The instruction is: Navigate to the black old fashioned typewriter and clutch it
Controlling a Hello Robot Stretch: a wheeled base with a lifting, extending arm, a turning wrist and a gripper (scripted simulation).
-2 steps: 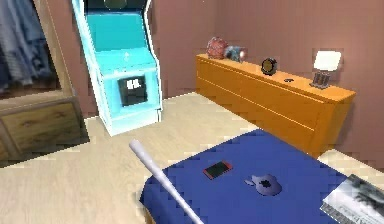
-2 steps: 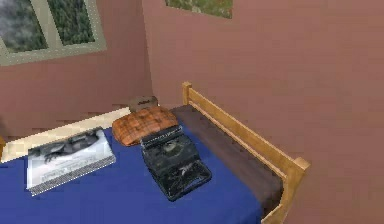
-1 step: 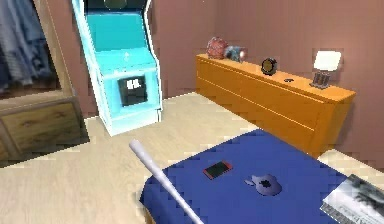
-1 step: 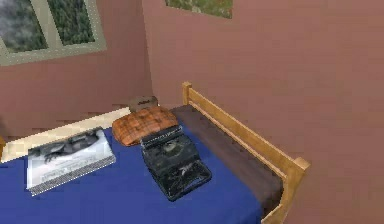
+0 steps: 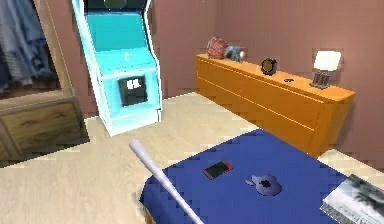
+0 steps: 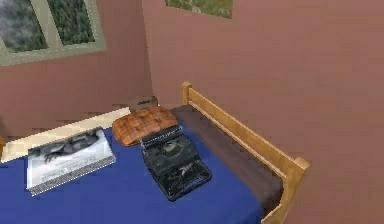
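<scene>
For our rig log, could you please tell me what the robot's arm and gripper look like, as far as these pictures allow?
Their colours, shapes and markings cannot be told from these pictures. At the arm side view's bottom edge, just right of the middle, lies blue bedcover, with the black typewriter on it.

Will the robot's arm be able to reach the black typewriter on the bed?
Probably yes: the typewriter lies on the blue bed on the arm's side, only bare cover in front, the orange cushion behind it.
</scene>
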